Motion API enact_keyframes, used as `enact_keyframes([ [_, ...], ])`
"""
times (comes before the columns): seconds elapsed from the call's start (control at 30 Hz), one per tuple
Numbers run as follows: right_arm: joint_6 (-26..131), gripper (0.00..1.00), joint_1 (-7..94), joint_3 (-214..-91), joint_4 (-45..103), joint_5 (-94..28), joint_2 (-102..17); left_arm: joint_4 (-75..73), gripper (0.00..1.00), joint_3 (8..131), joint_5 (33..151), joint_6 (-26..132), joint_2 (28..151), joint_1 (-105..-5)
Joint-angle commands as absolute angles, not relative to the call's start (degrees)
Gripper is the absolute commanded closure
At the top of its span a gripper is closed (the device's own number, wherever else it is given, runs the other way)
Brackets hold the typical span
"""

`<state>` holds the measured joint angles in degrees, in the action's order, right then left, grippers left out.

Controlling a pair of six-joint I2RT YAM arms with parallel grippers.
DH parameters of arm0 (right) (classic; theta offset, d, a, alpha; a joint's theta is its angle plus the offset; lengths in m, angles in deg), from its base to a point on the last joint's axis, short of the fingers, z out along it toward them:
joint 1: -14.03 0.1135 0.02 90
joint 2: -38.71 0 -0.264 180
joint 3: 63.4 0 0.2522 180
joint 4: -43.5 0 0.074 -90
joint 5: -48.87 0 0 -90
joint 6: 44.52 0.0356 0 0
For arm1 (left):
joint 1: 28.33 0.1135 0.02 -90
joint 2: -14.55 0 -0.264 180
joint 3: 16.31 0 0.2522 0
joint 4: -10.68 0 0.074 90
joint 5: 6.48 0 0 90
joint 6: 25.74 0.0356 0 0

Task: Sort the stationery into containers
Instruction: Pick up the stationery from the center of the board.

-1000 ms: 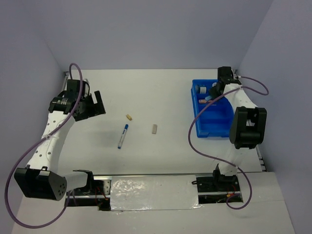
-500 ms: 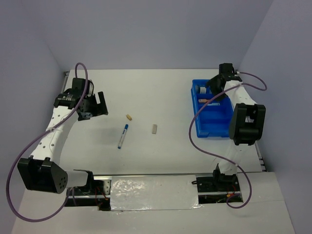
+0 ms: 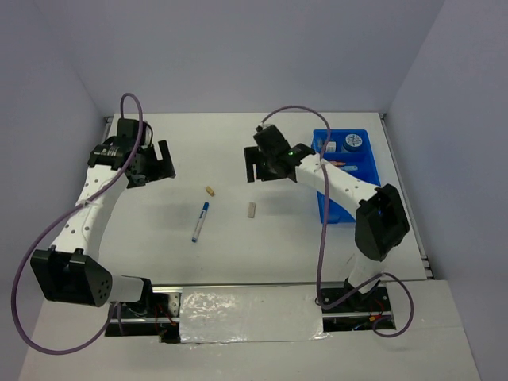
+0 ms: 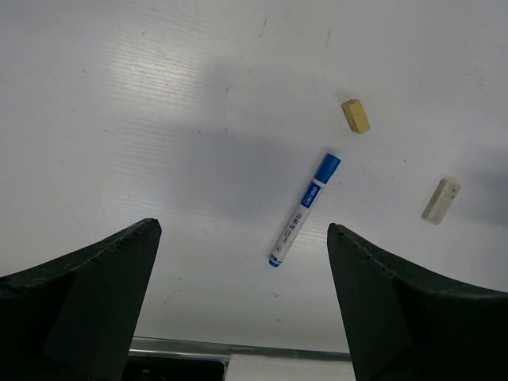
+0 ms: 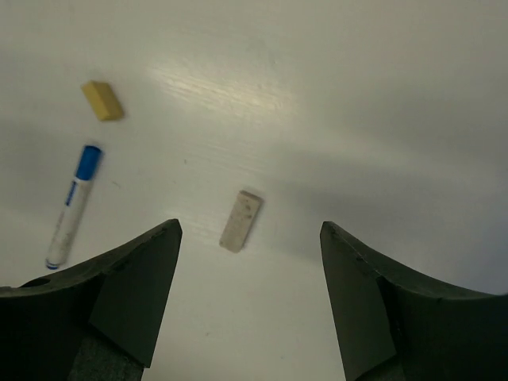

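Note:
On the white table lie a white pen with a blue cap [image 3: 200,221] [image 4: 304,209] [image 5: 73,205], a tan stub [image 3: 210,190] [image 4: 355,116] [image 5: 102,101] and a grey stub [image 3: 252,210] [image 4: 440,200] [image 5: 240,221]. The blue tray [image 3: 321,203] at the right holds a patterned roll [image 3: 354,142] and an orange piece [image 3: 341,165]. My right gripper [image 3: 255,171] [image 5: 250,225] hangs open above the grey stub, holding nothing. My left gripper [image 3: 156,165] [image 4: 242,230] is open wide and empty, up and to the left of the pen.
Pale walls enclose the table on three sides. A metal rail [image 3: 238,290] with the arm bases runs along the near edge. Purple cables [image 3: 321,238] loop off both arms.
The right arm swung left from the tray to above the grey stub, and its jaws opened. The left arm shifted slightly, staying open.

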<state>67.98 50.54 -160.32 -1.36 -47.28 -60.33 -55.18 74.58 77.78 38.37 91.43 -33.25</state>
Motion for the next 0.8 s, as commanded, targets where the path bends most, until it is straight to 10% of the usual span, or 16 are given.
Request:
enact_keyframes([
  [0.0, 72.79, 0.22, 52.85, -158.37, -8.05, -55.07, -62.89, -53.79, 0.01, 77.0, 77.45, 37.54, 92.42, -33.51],
  [0.37, 79.49, 0.26, 58.68, -162.51, -10.96, -56.15, -74.93, -53.27, 0.01, 73.75, 78.25, 37.89, 91.1, -33.42],
  [0.67, 81.42, 0.54, 59.29, -157.59, -6.92, -51.94, -78.45, -53.09, 0.01, 71.37, 77.89, 38.95, 89.78, -33.42],
  [0.77, 79.85, 0.78, 58.94, -156.97, -4.72, -50.45, -76.01, -53.0, 0.01, 71.19, 78.33, 39.56, 89.96, -33.42],
])
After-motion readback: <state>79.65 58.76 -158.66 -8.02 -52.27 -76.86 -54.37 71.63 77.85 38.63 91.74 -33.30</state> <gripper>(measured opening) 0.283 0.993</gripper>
